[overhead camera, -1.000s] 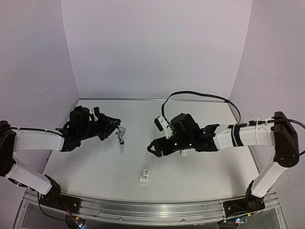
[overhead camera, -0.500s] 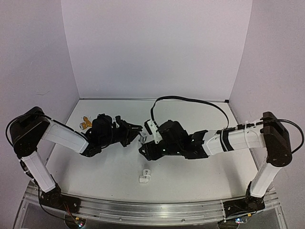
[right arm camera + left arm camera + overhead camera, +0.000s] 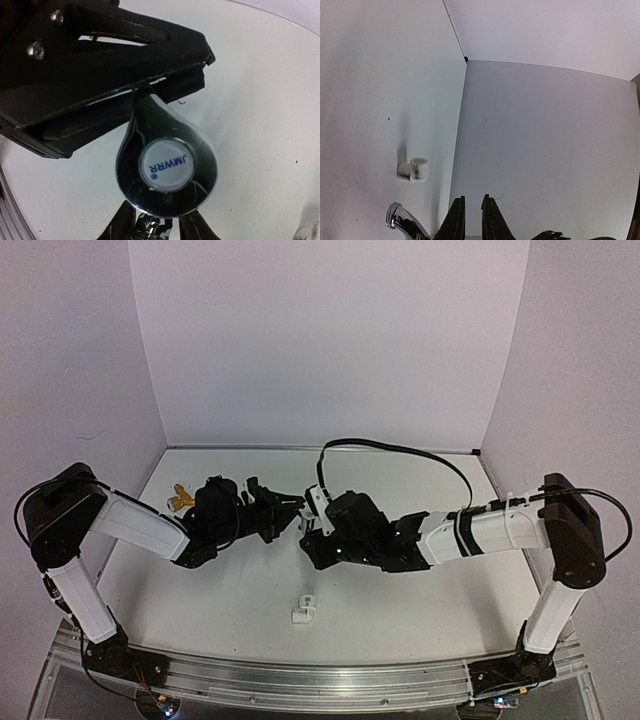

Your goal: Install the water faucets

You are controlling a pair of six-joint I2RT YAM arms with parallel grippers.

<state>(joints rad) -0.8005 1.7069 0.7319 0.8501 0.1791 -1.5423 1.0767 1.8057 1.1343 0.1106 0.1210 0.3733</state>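
As it sits between both arms: silver tap (image 3: 166,167) is off the worktop (image 3: 400,610), beyond the white fitting (image 3: 303,610).
Left fingers (image 3: 100,50): clamped on its thin top end.
Right fingers (image 3: 122,225): either side of the threaded stem; the grip is cut off, so cannot tell.
Advice: seat the right grip squarely before the left lets go.
Brass tap (image 3: 180,498): far left of the fitting, detail unclear.

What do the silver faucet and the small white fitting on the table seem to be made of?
The silver faucet looks like chrome-plated metal: its mirror-bright skin reflects its surroundings. Its round cap seems plastic, matte white with blue printed letters. The white fitting looks like opaque matte plastic, though the view is small.
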